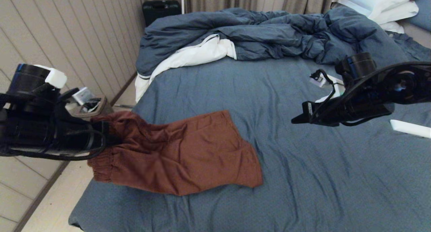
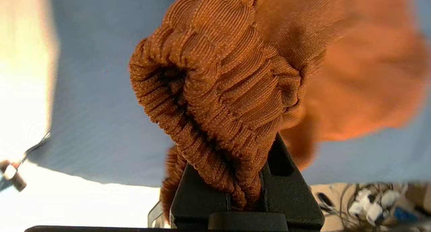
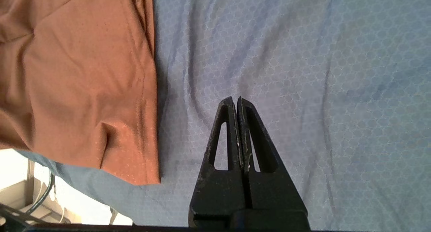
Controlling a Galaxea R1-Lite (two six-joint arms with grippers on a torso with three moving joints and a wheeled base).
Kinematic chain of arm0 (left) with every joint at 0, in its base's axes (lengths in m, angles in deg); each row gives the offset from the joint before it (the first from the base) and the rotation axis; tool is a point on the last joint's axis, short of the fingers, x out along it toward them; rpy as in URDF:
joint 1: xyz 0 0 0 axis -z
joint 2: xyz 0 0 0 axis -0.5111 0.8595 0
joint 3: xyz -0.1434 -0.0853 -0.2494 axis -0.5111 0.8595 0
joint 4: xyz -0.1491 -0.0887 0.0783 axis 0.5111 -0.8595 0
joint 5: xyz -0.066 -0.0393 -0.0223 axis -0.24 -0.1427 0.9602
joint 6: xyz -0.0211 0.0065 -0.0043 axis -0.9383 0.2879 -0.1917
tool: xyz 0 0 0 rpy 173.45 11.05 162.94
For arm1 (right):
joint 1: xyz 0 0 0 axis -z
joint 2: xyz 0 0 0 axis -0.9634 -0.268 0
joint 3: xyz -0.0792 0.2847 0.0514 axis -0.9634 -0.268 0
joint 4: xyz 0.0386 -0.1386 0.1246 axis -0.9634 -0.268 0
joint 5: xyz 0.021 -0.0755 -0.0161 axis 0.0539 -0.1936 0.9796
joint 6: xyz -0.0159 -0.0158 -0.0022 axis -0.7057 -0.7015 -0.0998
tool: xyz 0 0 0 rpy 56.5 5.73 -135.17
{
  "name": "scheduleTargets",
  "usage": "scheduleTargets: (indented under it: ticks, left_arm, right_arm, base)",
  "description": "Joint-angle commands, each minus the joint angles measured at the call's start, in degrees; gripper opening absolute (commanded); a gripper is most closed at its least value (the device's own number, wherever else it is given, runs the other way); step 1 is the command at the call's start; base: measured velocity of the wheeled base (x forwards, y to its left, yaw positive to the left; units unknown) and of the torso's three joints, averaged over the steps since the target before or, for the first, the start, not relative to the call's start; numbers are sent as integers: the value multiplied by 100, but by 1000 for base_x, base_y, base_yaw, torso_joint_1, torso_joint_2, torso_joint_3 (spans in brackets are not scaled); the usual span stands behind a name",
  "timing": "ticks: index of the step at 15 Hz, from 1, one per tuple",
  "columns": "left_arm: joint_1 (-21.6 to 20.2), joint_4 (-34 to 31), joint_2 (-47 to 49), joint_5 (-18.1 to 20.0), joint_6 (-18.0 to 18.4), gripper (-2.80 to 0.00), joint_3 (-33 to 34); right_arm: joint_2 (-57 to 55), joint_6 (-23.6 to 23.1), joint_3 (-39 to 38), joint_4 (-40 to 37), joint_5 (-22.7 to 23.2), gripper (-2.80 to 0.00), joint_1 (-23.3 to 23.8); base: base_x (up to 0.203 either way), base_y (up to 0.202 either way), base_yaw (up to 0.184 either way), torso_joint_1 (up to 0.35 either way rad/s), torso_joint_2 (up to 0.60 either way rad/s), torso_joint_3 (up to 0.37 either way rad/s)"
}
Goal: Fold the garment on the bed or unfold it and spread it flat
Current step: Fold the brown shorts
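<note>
The rust-brown shorts (image 1: 188, 151) lie on the slate-blue bed sheet (image 1: 303, 178) near the bed's front left corner, legs pointing right. My left gripper (image 1: 112, 137) is shut on the bunched elastic waistband (image 2: 215, 100) and holds that end lifted off the sheet. The drawstring and logo are hidden. My right gripper (image 1: 298, 119) hovers above bare sheet to the right of the shorts, shut with nothing in it; in the right wrist view its tips (image 3: 235, 100) sit beside the hem of a leg (image 3: 148, 124).
A rumpled blue duvet with white lining (image 1: 256, 36) fills the far side of the bed, with white pillows (image 1: 380, 3) at the far right. A white object (image 1: 410, 128) lies on the sheet at the right. The bed's left edge and floor (image 1: 50, 198) lie under my left arm.
</note>
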Motion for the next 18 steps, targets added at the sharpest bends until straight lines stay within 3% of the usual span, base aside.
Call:
scheduleTargets:
  ticks: [1,4,10,14,18]
  left_arm:
    - [863,-98,378,-280,-250,-280,-692]
    - [1673,-374,1066,-582,-623,-280,-1733]
    - [3131,-661,2803,-812,-1238,-280,-3356]
    - [3455,-689,3768,-916,-1291,-280,-4035]
    - [3361,-687,3982,-1227,-1304,-280,-4380]
  right_arm:
    - [-7,5,27,-12,12,-280,14]
    - [-7,-4,36,-3,12,-280,22]
    - [-7,-39,50,49,21,-280,95]
    - [-33,-39,62,49,65,-280,110]
    - [-69,-39,71,49,65,-280,102]
  base:
    - [0,0,0,0,0,0]
    - [0,0,0,0,0,0]
    - [0,0,0,0,0,0]
    - [0,0,0,0,0,0]
    - [0,0,0,0,0,0]
